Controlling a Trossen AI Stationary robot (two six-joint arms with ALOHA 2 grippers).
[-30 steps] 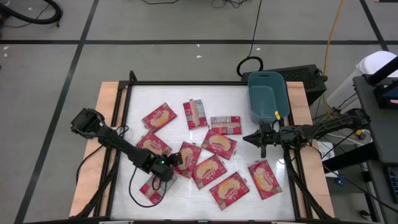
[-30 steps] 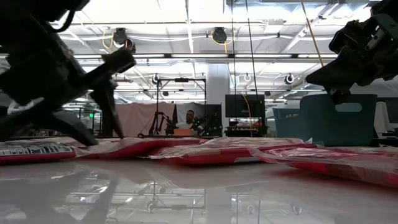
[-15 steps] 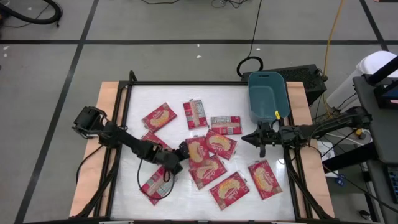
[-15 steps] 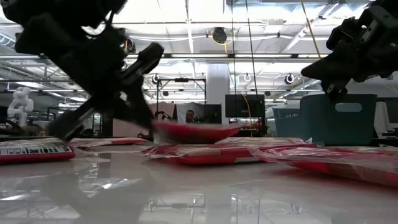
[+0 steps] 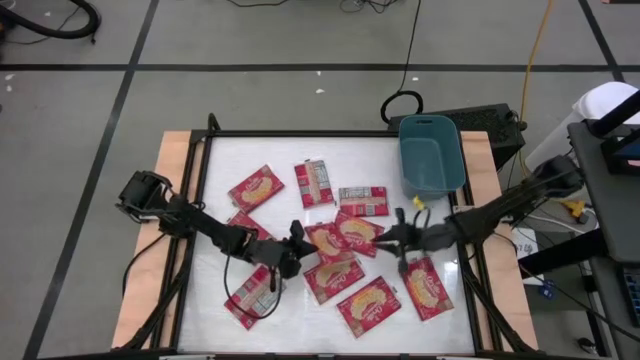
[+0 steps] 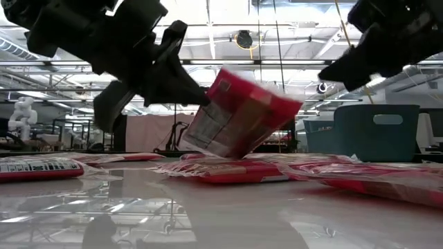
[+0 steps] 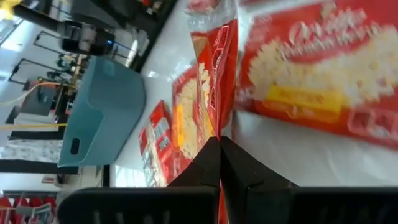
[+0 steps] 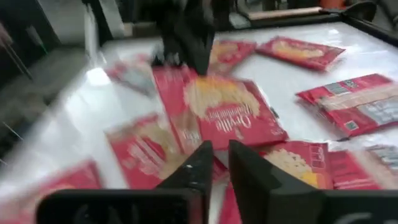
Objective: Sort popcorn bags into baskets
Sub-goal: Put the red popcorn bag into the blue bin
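Progress: from above, the left gripper [image 5: 291, 243] has clamped one popcorn bag [image 5: 322, 240] and lifted it; the right gripper [image 5: 392, 238] has swung in from three o'clock, slightly parted, empty. The teal bin [image 5: 432, 152] waits at one o'clock. Low down, the bag [image 6: 239, 114] hangs tilted (other packets [image 6: 228, 169] lie beneath).
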